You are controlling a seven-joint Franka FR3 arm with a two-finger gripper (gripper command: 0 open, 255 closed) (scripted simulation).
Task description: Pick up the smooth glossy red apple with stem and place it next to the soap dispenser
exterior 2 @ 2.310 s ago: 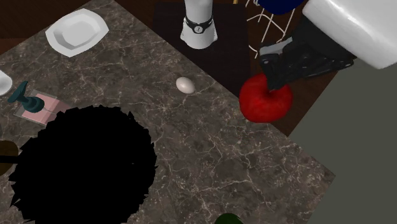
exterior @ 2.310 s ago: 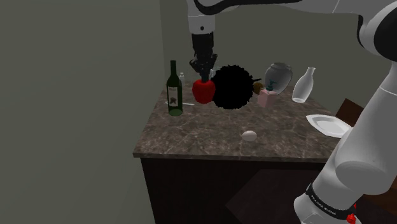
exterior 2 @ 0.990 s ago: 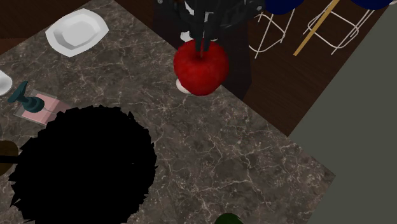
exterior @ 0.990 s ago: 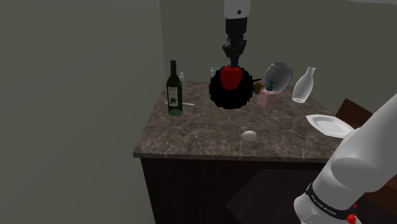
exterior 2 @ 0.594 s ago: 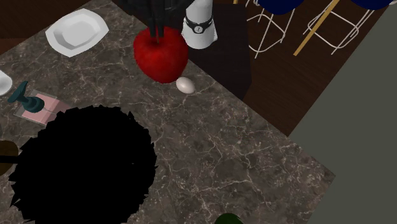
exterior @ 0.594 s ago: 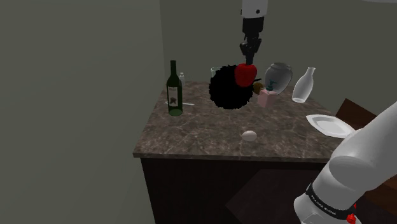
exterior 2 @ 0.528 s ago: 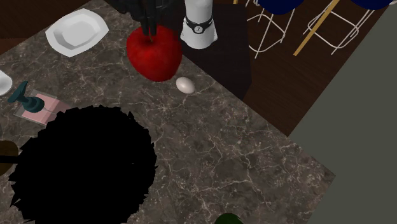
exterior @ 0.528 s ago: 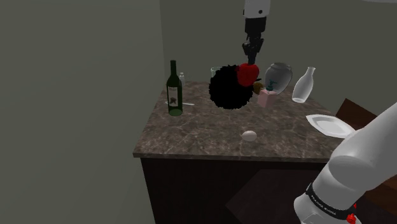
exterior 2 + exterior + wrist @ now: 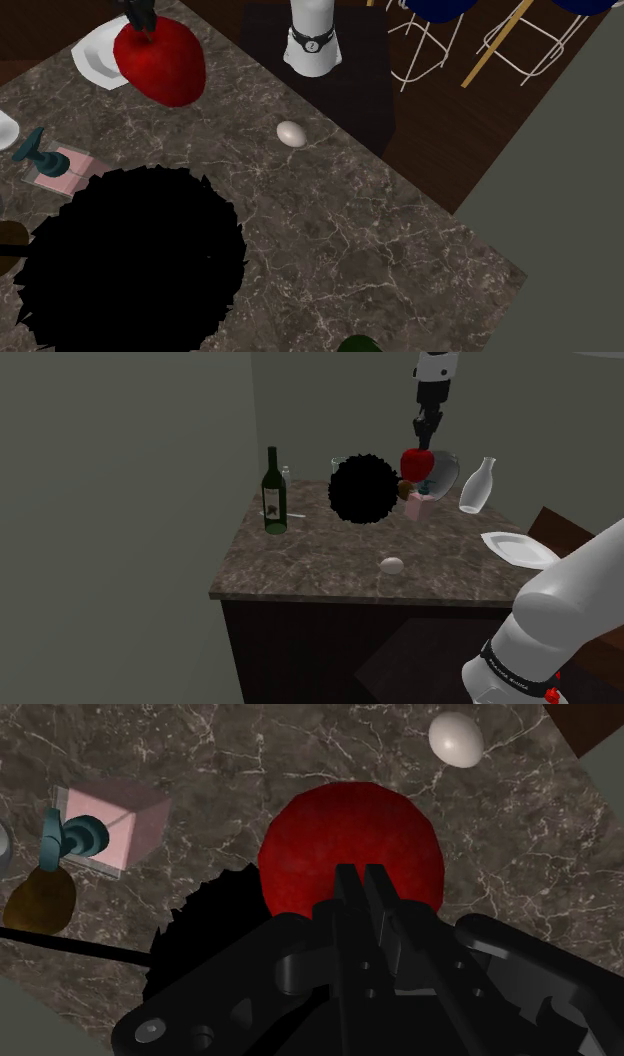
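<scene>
Above the far end of the dark marble countertop (image 9: 320,562), the black gripper (image 9: 427,436) hangs fingers-down. It is clamped on the crown of the red apple (image 9: 417,463). In the wrist view the gripper (image 9: 362,889) has its 2 fingers drawn almost together over the apple (image 9: 350,844). They cover the stem, so I judge the hold is on the stem or the hollow around it.

In the shoulder view the apple hangs clear of the counter. The soap dispenser (image 9: 419,503), a pink block with a teal pump, stands at 6 o'clock from it. In the second exterior view the dispenser (image 9: 55,162) lies at 8 o'clock from the apple (image 9: 162,62).

The pick-up looks done and the carry is still under way. What remains is to carry the apple on past the dispenser, lower it and let go.

The shoulder view gives the height, and also a green wine bottle (image 9: 274,497) at 9 o'clock and a glass carafe (image 9: 478,487) at 3 o'clock. The second exterior view gives the layout: a white plate (image 9: 98,58) behind the apple and an egg (image 9: 291,133) at 4 o'clock. A jagged black area (image 9: 130,260) lies at 6 o'clock. The wrist view shows the dispenser (image 9: 105,829) near the apple, with a brown lump (image 9: 38,901) just beside its pump.
</scene>
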